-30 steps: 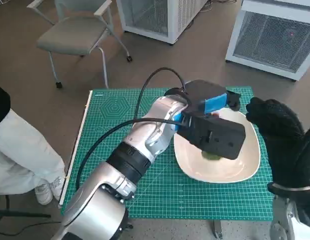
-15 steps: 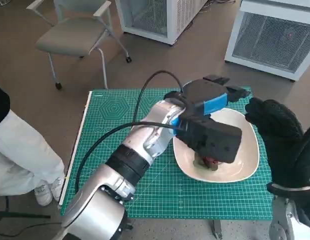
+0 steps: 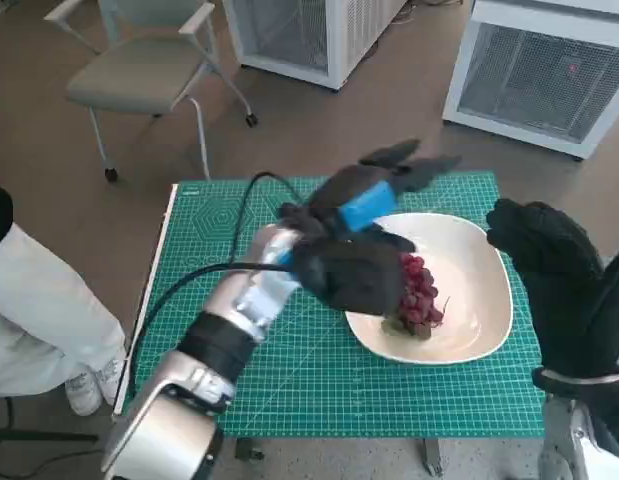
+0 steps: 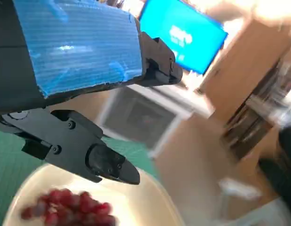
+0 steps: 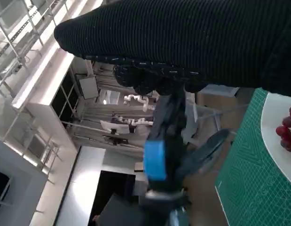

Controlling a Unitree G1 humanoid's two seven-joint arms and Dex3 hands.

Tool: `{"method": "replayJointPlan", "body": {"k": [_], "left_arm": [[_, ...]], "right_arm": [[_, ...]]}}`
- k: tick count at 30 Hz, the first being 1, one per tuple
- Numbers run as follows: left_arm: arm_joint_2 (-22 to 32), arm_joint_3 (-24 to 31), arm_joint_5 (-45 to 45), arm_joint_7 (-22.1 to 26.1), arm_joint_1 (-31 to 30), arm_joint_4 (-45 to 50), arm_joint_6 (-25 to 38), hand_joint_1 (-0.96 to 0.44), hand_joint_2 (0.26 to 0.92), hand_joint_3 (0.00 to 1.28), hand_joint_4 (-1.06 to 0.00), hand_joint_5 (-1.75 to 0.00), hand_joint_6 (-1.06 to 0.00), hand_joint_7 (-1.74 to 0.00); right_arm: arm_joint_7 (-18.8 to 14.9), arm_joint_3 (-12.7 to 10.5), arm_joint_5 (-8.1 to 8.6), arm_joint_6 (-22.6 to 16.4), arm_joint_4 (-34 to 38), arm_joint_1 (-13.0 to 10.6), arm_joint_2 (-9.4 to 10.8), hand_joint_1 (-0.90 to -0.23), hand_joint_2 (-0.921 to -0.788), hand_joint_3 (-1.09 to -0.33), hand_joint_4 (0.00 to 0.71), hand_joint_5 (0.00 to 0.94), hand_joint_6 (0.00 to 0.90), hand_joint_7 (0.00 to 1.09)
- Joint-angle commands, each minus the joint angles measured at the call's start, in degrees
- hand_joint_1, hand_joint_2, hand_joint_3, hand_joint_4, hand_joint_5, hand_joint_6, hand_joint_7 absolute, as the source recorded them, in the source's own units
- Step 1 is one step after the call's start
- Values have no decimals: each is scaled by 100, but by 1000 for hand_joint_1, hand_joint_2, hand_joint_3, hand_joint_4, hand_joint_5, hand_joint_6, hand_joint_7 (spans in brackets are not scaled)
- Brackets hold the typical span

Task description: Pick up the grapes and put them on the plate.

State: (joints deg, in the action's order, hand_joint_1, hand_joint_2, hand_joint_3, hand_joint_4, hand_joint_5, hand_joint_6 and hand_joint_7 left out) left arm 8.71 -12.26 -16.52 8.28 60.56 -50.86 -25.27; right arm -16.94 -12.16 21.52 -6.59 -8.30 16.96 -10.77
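Observation:
A bunch of dark red grapes [image 3: 417, 297] lies on the cream plate [image 3: 479, 300] at the right of the green mat. My left hand [image 3: 374, 195] hangs above the plate's left rim, blurred, fingers spread and holding nothing. In the left wrist view its black fingers [image 4: 93, 157] stand apart above the grapes [image 4: 72, 207] on the plate [image 4: 145, 202]. My gloved right hand [image 3: 549, 255] hovers beside the plate's right edge; its fingers curl, and I see nothing in it. The right wrist view shows the glove [image 5: 192, 42], the left hand [image 5: 164, 150] and a few grapes [image 5: 288, 129].
The green cutting mat [image 3: 289, 380] covers the small table. A grey chair [image 3: 139, 75] stands behind at the left, white cabinets [image 3: 539, 65] behind at the right. A person's white-clad leg and shoe [image 3: 49, 330] are close to the table's left side.
My left hand has let go of the grapes, opened and lifted back to the left off the plate. The grapes now lie uncovered on the plate. The right hand has stayed put.

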Motion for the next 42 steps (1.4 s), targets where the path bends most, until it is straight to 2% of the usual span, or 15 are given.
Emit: {"method": "replayJointPlan", "body": {"k": [1,11,20,30,42], "left_arm": [[112,683,1086,570,-783,400,-309,-269,842,5,-184,-24,-358,-30],[-32,1797,3090,1831,-1937,931,-338,-157,848,3,-225,-5,-342,-3],[-32,2099,3714,2521,-2464,1209,-176,-175,867,6,-252,-9,-309,-4],[39,2135,3724,2700,-2858,1621,132,-251,879,4,-284,-9,-342,-12],[-124,2152,3669,2509,-3207,1956,107,-231,887,3,-308,-7,-359,-10]], "right_arm": [[-11,36,31,135,-18,-95,-11,-330,-921,-590,409,861,267,1011],[-20,47,23,182,-8,-65,-29,-328,-921,-591,408,862,266,1010],[-71,48,35,187,145,47,-58,-324,-921,-591,410,862,268,1008],[-120,110,36,206,223,160,-60,-316,-921,-594,411,863,269,1005],[-242,107,68,191,288,199,-98,-314,-921,-596,410,864,269,1005]]}}
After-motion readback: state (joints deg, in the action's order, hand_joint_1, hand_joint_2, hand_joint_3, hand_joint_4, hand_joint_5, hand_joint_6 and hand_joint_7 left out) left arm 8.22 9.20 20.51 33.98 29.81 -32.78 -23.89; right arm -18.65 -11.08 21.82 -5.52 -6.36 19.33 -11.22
